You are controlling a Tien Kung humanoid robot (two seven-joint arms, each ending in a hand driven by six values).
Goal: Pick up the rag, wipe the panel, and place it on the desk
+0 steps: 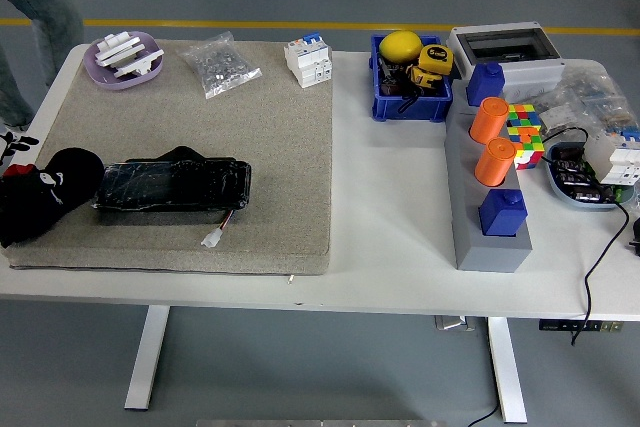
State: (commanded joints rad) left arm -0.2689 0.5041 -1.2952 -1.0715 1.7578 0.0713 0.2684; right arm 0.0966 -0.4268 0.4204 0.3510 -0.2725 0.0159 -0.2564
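The left hand, at the left edge of the grey mat, is open beside a black rag, though black on black hides the fingers. Just right, touching it, the glossy black panel lies long axis left-right. A white connector sits near it; a purple dish and bagged hardware lie far on the grey mat.

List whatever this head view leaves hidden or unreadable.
- Left hand: black on a black bundle; fingers and any rag indistinguishable.
- Right hand: outside the frame.
- Clear bag: contents too small.
- Person: cut by the top-left edge.
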